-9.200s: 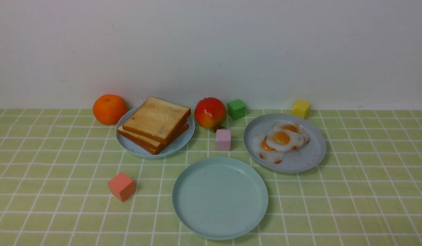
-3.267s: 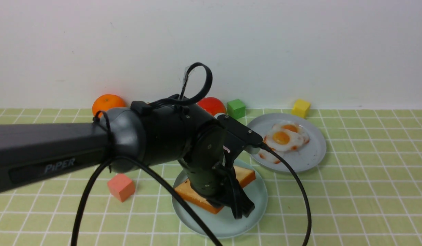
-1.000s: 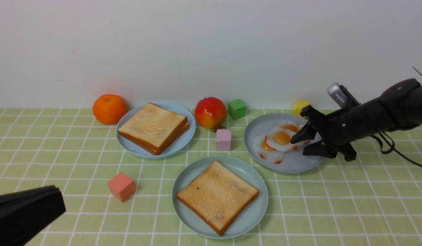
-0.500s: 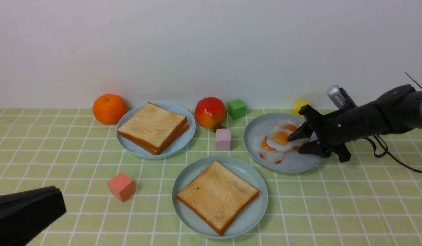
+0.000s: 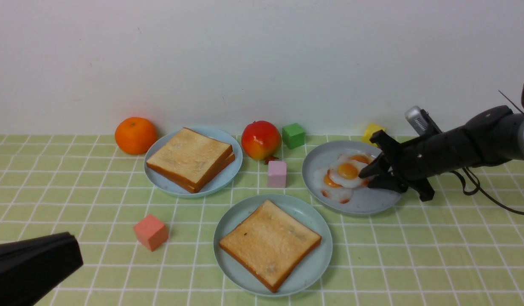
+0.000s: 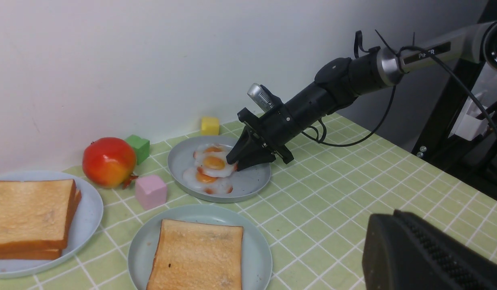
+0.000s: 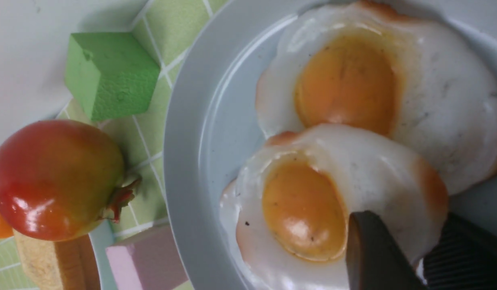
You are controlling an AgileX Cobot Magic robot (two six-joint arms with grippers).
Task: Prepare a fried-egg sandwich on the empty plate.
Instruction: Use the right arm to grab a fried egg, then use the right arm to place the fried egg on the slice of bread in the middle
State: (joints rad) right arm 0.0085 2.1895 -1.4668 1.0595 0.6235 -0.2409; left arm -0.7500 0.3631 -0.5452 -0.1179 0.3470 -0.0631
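Note:
The mint-green plate [image 5: 317,263], near the front centre, carries one toast slice [image 5: 270,242]; no fried-egg sandwich is in view. Two more slices [image 5: 190,157] are stacked on the sky-blue plate [image 5: 228,174] at the back left. The grey plate [image 5: 364,204] on the right holds overlapping fried eggs. My right gripper [image 5: 367,179] reaches in from the right. Its fingers are closing around the right edge of the top fried egg [image 5: 347,172], which still lies on the pile. In the right wrist view that egg [image 7: 305,209] sits between the gripper's [image 7: 405,229] two fingers. My left gripper [image 6: 383,219] is shut and empty, high at the front left.
An orange [image 5: 135,135] and a red fruit [image 5: 261,140] stand at the back. A green cube [image 5: 293,135], pink cube [image 5: 277,173] and yellow cube [image 5: 371,131] sit among the plates. A salmon cube [image 5: 150,231] lies left of the mint-green plate.
My right gripper has moved far across and down to the grey plate and its jaws are now at the top egg's edge. The left arm has risen and moved aside.

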